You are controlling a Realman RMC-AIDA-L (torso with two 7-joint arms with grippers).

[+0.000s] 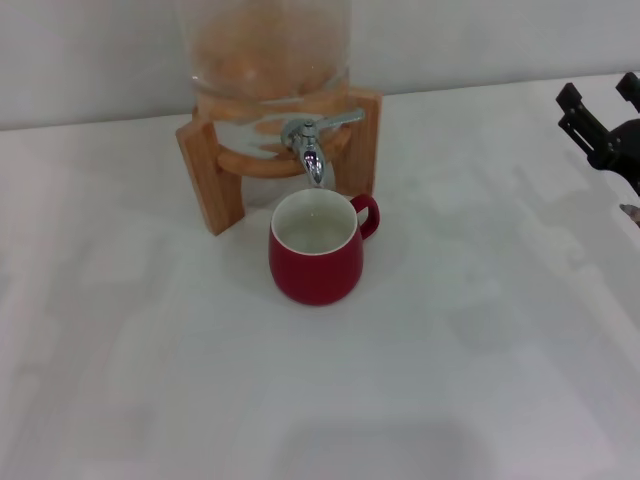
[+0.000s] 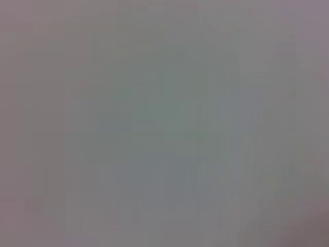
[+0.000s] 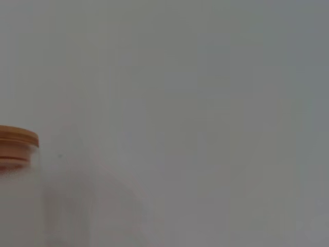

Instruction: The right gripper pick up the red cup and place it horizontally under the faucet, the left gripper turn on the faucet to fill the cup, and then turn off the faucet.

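Head view: red cup (image 1: 314, 262) upright on the white table (image 1: 150, 380), mouth up, directly below the spout of the faucet (image 1: 312, 150) and a little clear of it, not touching. Small loop handle of the cup turned toward the robot's right and slightly back, close to the right leg of the wooden stand (image 1: 210, 180). Cream inside of the cup in plain sight; cannot tell whether any water lies in it. No stream to be made out between spout and cup.

Faucet projecting forward from the glass dispenser (image 1: 265, 50), flat lever angled off toward the right side. Dispenser seated in the stand, back near the pale wall, its glass showing an orange-brown tint.

Right gripper (image 1: 600, 95) at the far right edge of the head view, well apart from cup and faucet, raised above the table. Black fingers (image 1: 572, 104) spread apart, nothing between them.

Right wrist view: only the top of the dispenser with its wooden lid (image 3: 18, 138) against the plain wall.

Left wrist view: nothing but a blank grey surface. Left gripper outside every view, so cannot tell how its claw stands.
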